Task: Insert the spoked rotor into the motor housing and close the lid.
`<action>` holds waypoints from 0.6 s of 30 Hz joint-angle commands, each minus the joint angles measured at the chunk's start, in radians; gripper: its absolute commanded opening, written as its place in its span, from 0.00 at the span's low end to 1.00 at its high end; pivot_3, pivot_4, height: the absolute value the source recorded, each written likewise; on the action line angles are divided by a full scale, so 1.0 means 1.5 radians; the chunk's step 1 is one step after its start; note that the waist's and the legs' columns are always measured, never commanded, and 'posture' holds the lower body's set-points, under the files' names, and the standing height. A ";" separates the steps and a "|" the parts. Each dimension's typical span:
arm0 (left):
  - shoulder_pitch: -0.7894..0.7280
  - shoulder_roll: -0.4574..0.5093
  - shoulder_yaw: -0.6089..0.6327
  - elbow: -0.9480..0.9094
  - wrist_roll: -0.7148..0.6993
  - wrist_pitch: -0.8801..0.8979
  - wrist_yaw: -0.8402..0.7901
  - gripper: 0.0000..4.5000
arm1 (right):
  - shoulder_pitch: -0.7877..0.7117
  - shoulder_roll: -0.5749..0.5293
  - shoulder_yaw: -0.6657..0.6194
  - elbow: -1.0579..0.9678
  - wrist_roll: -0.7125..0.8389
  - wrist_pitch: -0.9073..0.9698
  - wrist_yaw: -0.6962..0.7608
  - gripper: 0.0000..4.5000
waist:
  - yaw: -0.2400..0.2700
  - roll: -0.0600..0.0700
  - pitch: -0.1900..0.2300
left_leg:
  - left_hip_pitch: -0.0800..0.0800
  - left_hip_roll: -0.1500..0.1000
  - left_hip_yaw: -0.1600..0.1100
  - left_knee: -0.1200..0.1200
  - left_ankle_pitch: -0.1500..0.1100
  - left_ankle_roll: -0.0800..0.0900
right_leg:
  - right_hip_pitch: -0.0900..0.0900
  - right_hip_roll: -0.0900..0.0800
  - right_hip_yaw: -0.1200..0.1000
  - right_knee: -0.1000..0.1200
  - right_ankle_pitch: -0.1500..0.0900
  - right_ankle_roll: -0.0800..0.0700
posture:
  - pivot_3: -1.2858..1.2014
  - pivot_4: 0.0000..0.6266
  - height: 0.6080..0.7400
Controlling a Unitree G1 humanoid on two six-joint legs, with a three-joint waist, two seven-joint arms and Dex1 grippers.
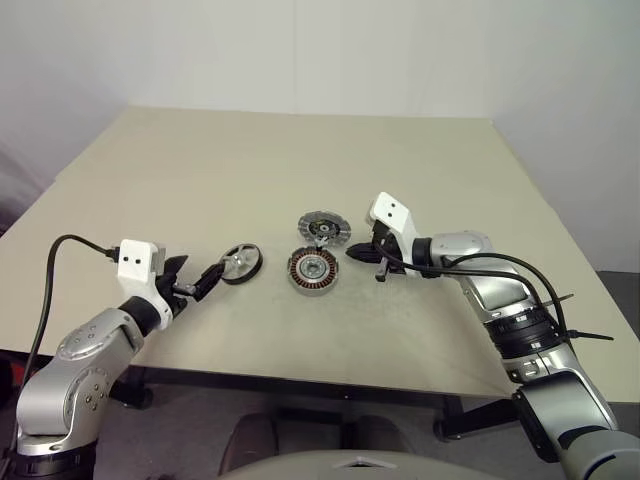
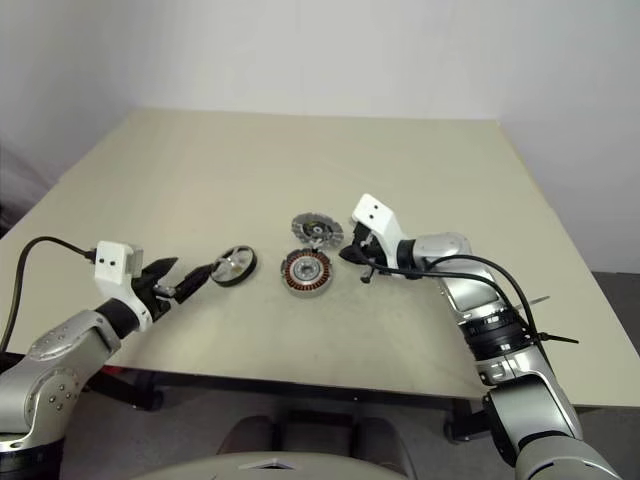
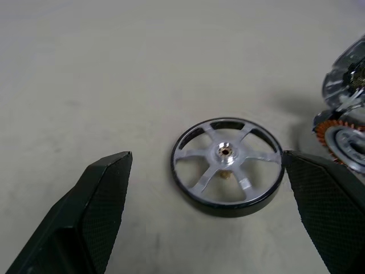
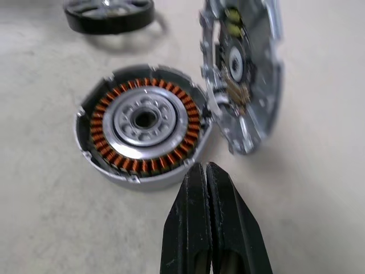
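Black-rimmed spoked rotor (image 3: pixel 227 166); copper-wound motor housing (image 4: pixel 142 125).

We can read no text, label or number anywhere (not even on the motor parts).

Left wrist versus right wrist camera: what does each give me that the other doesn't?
Left wrist: the spoked rotor whole, lying flat between the open left gripper fingers, spokes up. Right wrist: the motor housing whole, copper windings around a silver hub, the lid leaning against it, and the shut right gripper just short of the housing. Both: all three parts on the beige table, some only at the frame edge.
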 commanded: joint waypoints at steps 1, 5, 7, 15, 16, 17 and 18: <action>-0.019 -0.014 0.002 -0.020 -0.034 0.039 0.029 1.00 | -0.007 -0.005 -0.016 -0.026 0.011 0.000 -0.003 0.01 | 0.000 0.000 0.000 | 0.000 0.000 0.000 0.000 0.001 0.001 | 0.000 0.000 0.000 0.000 0.000 0.000 | 0.52 0.00 1.00; -0.024 -0.039 0.020 -0.022 -0.091 0.127 0.078 1.00 | -0.005 -0.009 -0.019 -0.024 0.012 -0.001 -0.006 0.01 | 0.000 0.000 0.000 | 0.000 0.000 0.000 0.000 0.001 0.001 | 0.000 0.000 0.000 0.000 0.000 0.000 | 0.52 0.00 1.00; -0.017 -0.055 0.041 -0.029 -0.137 0.159 0.095 1.00 | -0.003 -0.010 -0.020 -0.024 0.011 -0.001 -0.007 0.01 | 0.000 0.000 0.000 | -0.001 0.000 0.000 0.000 0.001 0.001 | 0.000 0.000 0.000 0.000 0.000 0.000 | 0.52 0.00 1.00; 0.029 -0.073 0.110 -0.048 -0.277 0.218 0.148 1.00 | 0.000 -0.014 -0.023 -0.024 0.013 0.003 -0.008 0.01 | 0.000 0.000 0.000 | 0.000 0.000 0.000 0.000 0.001 0.001 | 0.000 0.000 0.000 0.000 0.000 0.000 | 0.52 0.00 1.00; 0.027 -0.077 0.115 -0.044 -0.292 0.219 0.159 1.00 | -0.001 -0.014 -0.023 -0.024 0.013 0.004 -0.008 0.01 | 0.000 0.000 0.000 | 0.000 0.000 0.000 0.000 0.001 0.001 | 0.000 0.000 0.000 0.000 0.000 0.000 | 0.52 0.00 1.00; 0.021 -0.084 0.118 -0.038 -0.307 0.221 0.174 1.00 | -0.002 -0.013 -0.023 -0.023 0.012 0.004 -0.008 0.01 | 0.001 0.000 0.000 | 0.000 0.000 0.000 0.000 0.001 0.001 | 0.000 0.000 0.000 0.000 0.000 0.000 | 0.52 0.00 1.00; 0.016 -0.091 0.117 -0.032 -0.320 0.221 0.187 1.00 | -0.003 -0.013 -0.022 -0.022 0.012 0.005 -0.008 0.01 | 0.002 0.000 0.000 | 0.000 0.000 0.000 0.000 0.001 0.002 | 0.000 0.000 0.000 0.000 0.000 0.000 | 0.52 0.00 1.00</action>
